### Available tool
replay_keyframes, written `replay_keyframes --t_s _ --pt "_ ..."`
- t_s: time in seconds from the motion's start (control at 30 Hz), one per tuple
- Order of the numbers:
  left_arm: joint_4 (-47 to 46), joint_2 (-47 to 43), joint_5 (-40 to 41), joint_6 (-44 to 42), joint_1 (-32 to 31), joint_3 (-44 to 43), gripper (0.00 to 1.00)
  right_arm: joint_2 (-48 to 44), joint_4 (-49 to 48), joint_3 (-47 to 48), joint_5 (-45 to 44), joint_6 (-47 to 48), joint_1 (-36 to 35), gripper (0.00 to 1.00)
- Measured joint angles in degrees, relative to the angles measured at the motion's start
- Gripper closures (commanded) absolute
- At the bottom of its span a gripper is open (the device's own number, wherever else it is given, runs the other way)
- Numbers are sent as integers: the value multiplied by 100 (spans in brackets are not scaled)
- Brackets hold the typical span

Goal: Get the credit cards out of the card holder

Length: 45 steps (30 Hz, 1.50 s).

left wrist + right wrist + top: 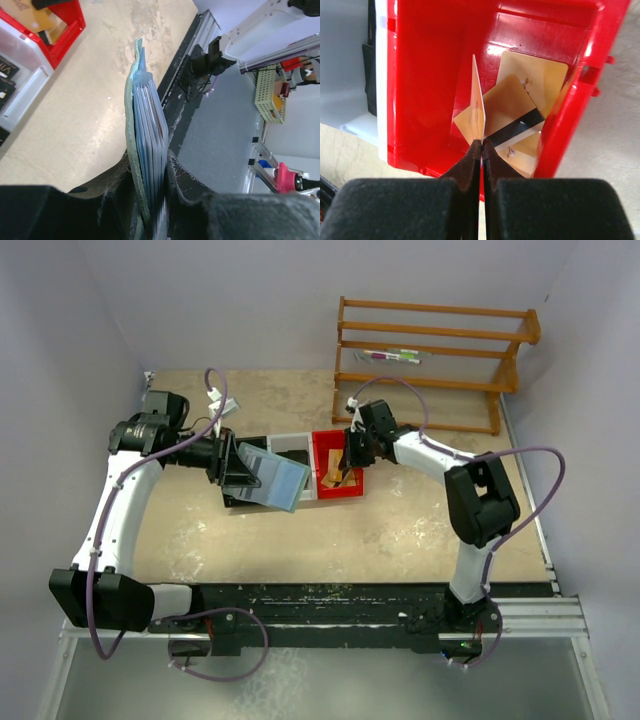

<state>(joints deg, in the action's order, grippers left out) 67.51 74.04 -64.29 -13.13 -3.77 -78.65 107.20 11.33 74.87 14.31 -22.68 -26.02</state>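
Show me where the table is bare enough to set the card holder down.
Bare tabletop lies between the red bin and the black front rail; more behind it, left of the wooden rack. Crowded: inside the red bin, with loose cards and the right gripper.

Left arm (115, 505): white links, black joints.
Right arm (432, 455): white links, black elbow block.
Cables (545, 470): purple-grey loops.
Left end effector (238, 472): black, scuffed.
Right end effector (481, 150): black tapered fingers.
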Motion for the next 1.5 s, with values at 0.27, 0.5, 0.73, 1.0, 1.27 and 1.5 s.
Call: replay_keyframes --t_s 0.27,0.5,0.73,1.0,1.27,1.5 --pt "332 -11 -417 -212 0 -127 68 149 61 129 -17 68 -85 72" --pt "400 -11 -581 -249 0 -234 68 -339 380 149 -492 168 -223 35" --pt "439 -11 -741 -260 0 -278 68 -2249 282 138 -350 9 -284 6" --pt "562 4 -1054 -326 0 -278 68 -3512 -1915 -444 1373 -988 -540 1" --pt "887 205 -1515 -560 0 -291 68 -2949 -2988 -726 2531 -1429 -1572 0" --pt "1023 223 -1711 -662 0 -291 67 -2721 -3394 -730 2802 -1582 -1786 25"
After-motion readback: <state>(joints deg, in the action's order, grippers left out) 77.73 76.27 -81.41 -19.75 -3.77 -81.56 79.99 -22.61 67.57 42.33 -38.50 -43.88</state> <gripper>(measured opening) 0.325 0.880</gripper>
